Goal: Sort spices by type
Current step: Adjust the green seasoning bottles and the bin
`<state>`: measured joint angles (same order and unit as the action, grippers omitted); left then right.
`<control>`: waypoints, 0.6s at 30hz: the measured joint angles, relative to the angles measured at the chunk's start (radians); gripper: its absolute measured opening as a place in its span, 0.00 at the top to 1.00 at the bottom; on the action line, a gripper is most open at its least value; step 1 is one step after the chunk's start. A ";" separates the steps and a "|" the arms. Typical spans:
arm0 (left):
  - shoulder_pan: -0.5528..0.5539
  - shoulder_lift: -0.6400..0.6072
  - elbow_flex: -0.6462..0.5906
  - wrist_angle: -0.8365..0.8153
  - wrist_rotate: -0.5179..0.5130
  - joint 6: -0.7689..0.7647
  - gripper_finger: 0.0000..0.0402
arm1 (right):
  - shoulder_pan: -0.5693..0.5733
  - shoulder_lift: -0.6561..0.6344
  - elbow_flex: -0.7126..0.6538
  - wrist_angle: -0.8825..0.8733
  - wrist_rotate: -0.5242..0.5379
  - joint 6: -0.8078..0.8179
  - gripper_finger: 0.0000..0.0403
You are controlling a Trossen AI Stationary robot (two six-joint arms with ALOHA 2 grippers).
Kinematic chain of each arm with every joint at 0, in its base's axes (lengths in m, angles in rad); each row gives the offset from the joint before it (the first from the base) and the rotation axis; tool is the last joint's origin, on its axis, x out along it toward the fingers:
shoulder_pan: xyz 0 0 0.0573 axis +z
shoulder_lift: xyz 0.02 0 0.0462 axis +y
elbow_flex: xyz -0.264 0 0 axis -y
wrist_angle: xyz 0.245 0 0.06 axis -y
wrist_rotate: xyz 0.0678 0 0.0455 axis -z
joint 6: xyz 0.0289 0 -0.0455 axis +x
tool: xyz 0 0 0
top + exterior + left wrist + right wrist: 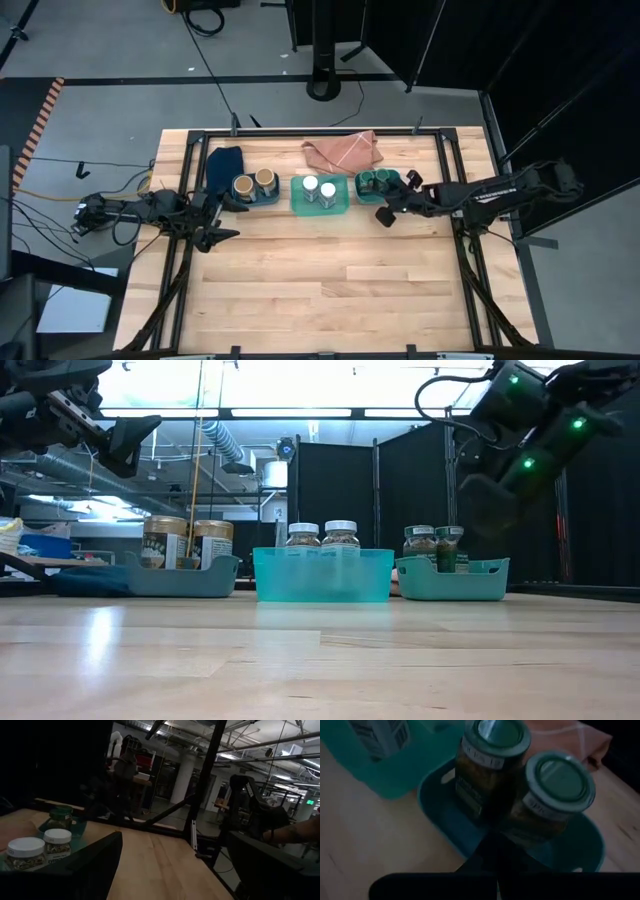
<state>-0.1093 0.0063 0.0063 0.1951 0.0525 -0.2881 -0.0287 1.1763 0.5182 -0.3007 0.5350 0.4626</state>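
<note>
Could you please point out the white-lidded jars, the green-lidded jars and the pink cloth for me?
white-lidded jars (311, 185), high view, on the left jar's lid.
green-lidded jars (559, 781), right wrist view, on one jar's lid.
pink cloth (343, 152), high view, on its middle.

We saw three trays (331, 207) in a row — two jars (255, 182) in each — a cloth (343, 152) lay behind them.

Bright ceiling strip lights (300, 412), table (200, 660) glare, dim underexposed wrist views.
</note>
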 joint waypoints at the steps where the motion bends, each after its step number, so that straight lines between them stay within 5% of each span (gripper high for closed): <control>1: 0.000 0.000 0.000 0.000 0.000 0.001 0.10 | -0.006 0.000 0.000 0.009 0.000 -0.009 1.00; 13: 0.000 0.000 0.000 -0.001 0.000 0.016 0.10 | -0.061 0.000 0.000 0.099 -0.009 -0.056 1.00; 18: 0.000 0.000 0.000 -0.002 0.000 0.015 0.10 | -0.054 0.000 -0.001 0.075 -0.097 -0.064 1.00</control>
<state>-0.1094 0.0063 0.0067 0.1930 0.0525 -0.2729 -0.0823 1.1763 0.5171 -0.2255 0.4377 0.3989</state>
